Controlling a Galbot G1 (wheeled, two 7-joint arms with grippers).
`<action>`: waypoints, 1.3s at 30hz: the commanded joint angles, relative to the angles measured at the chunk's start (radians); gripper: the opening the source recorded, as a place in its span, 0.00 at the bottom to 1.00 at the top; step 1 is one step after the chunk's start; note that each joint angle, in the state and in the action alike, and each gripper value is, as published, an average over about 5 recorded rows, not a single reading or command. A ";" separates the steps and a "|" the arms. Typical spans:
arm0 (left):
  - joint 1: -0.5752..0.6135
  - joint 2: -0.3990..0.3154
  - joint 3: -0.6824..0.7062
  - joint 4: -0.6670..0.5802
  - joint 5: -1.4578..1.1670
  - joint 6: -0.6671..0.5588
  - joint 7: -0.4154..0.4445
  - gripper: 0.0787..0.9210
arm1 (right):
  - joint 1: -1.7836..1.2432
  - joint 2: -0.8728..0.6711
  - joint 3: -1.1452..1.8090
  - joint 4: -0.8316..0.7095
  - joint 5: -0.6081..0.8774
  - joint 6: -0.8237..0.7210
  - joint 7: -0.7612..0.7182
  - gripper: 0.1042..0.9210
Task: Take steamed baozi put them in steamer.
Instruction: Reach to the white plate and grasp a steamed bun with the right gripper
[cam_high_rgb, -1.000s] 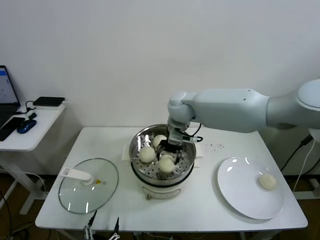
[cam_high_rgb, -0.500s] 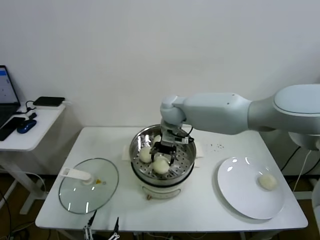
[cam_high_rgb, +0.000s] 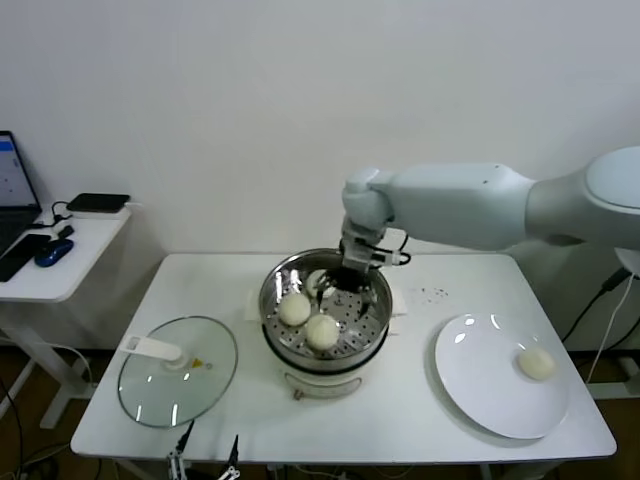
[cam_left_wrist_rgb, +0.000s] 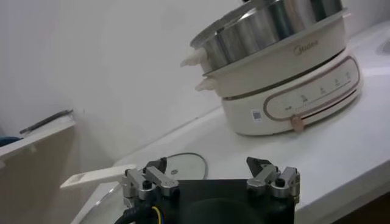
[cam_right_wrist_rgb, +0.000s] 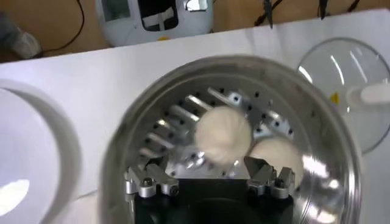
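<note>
Three steamed baozi (cam_high_rgb: 322, 331) sit in the steamer (cam_high_rgb: 283, 335) basket: two at its 6 to 9 o'clock side, one partly hidden at 12 o'clock. One baozi on the plate (cam_high_rgb: 535, 363) remains, at 3 o'clock on the white plate (cam_high_rgb: 475, 385). The right gripper (cam_high_rgb: 348, 283) hovers above the basket's 1 o'clock edge, jaws wide, holding nothing. The left gripper (cam_left_wrist_rgb: 211, 182) is parked low off the table, jaws spread, empty. The buns are domed, upright, with no evident long axis

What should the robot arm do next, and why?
Probably lift the right end effector out of the steamer and swing it toward the plate. It is open and empty above the baozi in the basket, and one baozi sits on the plate.
</note>
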 joint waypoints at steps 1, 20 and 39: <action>0.004 -0.046 0.002 -0.003 0.003 0.001 0.002 0.88 | 0.222 -0.188 -0.286 0.026 0.252 -0.294 -0.048 0.88; -0.006 -0.036 0.006 0.021 0.012 -0.002 0.009 0.88 | -0.023 -0.530 -0.239 -0.086 0.060 -0.521 -0.053 0.88; -0.007 -0.044 -0.003 0.048 0.015 -0.015 0.006 0.88 | -0.400 -0.661 0.092 -0.243 -0.189 -0.416 -0.050 0.88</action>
